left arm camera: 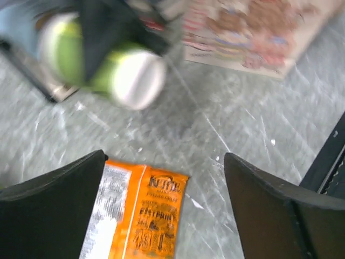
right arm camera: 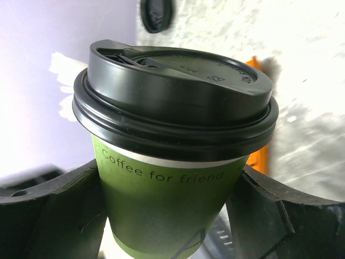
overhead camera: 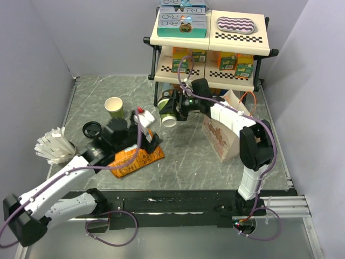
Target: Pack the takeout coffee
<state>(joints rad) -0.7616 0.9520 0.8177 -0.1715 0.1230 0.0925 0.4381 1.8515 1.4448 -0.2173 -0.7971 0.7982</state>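
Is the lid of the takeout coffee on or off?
On. The black lid sits fully over the rim of the takeout coffee in the right wrist view.

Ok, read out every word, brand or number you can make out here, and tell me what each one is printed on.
"Coffee for friend": on the green takeout coffee cup.
"Kettle": brand on the orange chip bag; its other print is too blurred to read.
Black lid: embossed marks, too small to read.
Blue boxes on the shelf top: lettering too small to read.
Paper bag: printed pattern, no legible words.
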